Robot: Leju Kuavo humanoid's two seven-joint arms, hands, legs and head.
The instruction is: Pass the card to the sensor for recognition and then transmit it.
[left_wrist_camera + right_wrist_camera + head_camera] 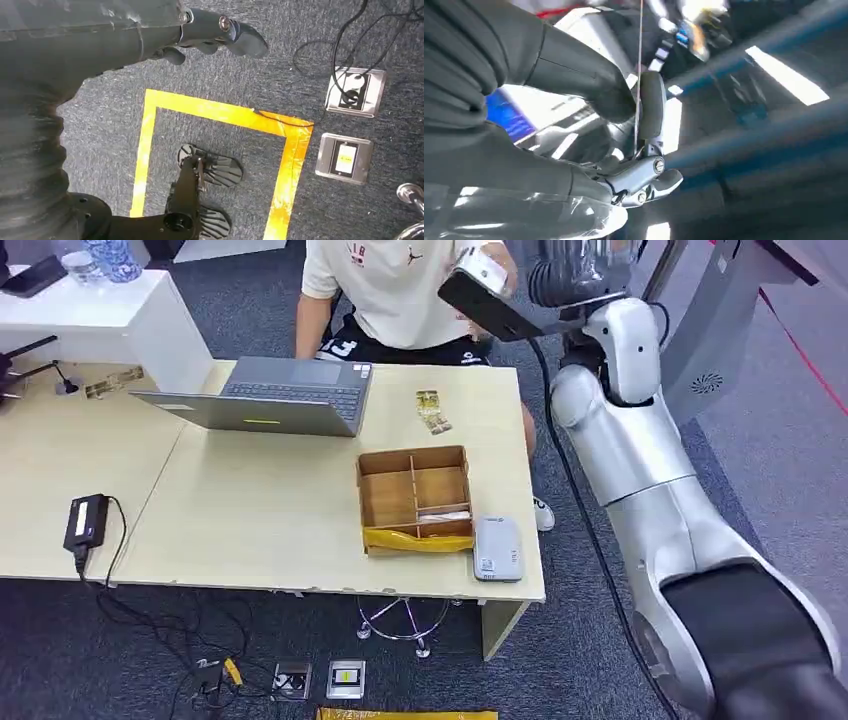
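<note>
In the right wrist view the card [639,60] sits edge-on between the thick thumb [589,80] and a darker finger pad [653,105], pinched from both faces. It reads as a thin pale line, so no print or colour on it can be made out. The right hand [624,125] is clamped on the card, the other fingers curled below it. In the head view the right arm [640,450] is raised high over the far right corner of the table, beside a seated person [395,290] in a light shirt; the hand itself is blurred there, with a dark wrist block in front of it.

The left hand [210,37] hangs low over grey carpet, fingers loosely curled, nothing in them. Under it are yellow floor tape [220,112] and two floor sockets [350,125].

On the wooden table [250,520]: a cardboard box [414,495] with dividers, near the front right edge. One front compartment holds a pale flat item, too small to identify; the other compartments look bare. Yellow material lies along the box's front wall. A grey sensor [497,548] lies just beside the box on the right, at the table's front edge. An open laptop [270,395] sits at the far side, a small patterned card or packet [431,410] lies right of it, and a black power adapter [86,521] lies at the left.
</note>
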